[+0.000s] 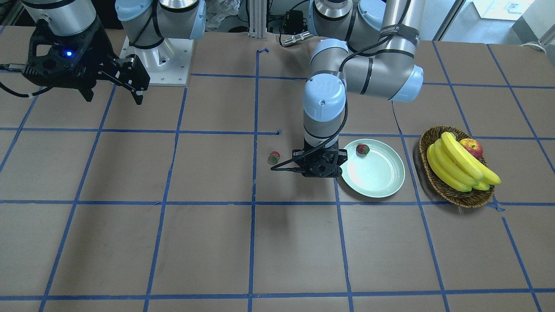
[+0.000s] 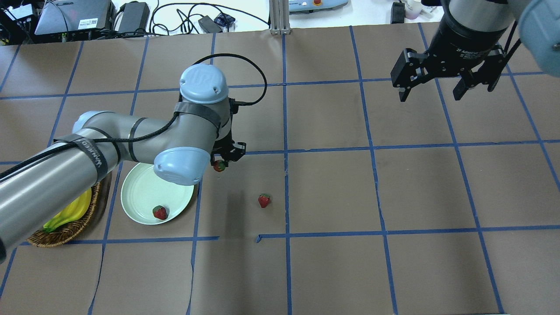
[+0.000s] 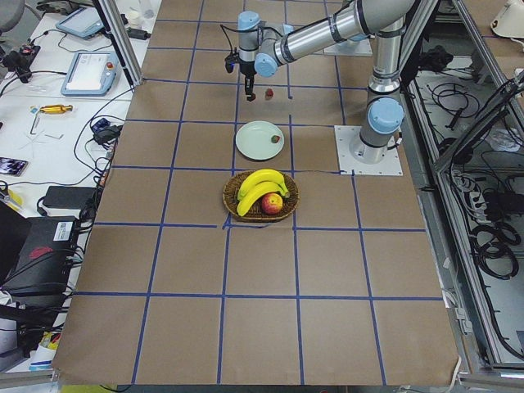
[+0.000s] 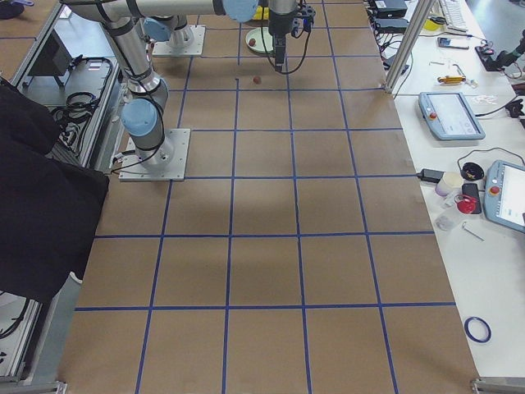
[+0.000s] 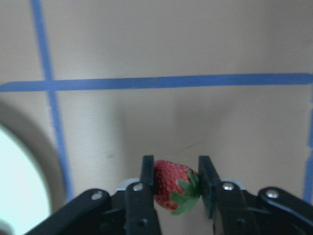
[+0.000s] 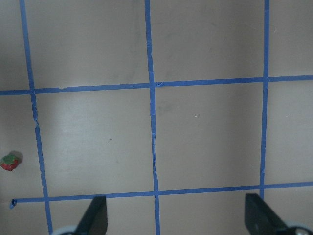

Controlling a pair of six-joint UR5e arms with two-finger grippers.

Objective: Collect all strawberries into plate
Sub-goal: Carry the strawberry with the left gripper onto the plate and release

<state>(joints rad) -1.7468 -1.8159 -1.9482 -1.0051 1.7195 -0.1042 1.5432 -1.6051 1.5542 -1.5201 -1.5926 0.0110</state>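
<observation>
Jaws of the left gripper (image 5: 176, 165) pinch a small red green-capped strawberry (image 5: 168, 188), hidden from the front camera; right gripper (image 2: 429, 95), at two o'clock overhead, gapes empty.

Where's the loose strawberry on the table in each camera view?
Front-facing: loose strawberry centre, left of the plate.
Overhead: centre, right of the plate.
Exterior left: top, beyond the plate.
Exterior right: top, nearer than the plate.
Left wrist: not in it.
Right wrist: left edge.
Shared landmark: the plate.
</observation>
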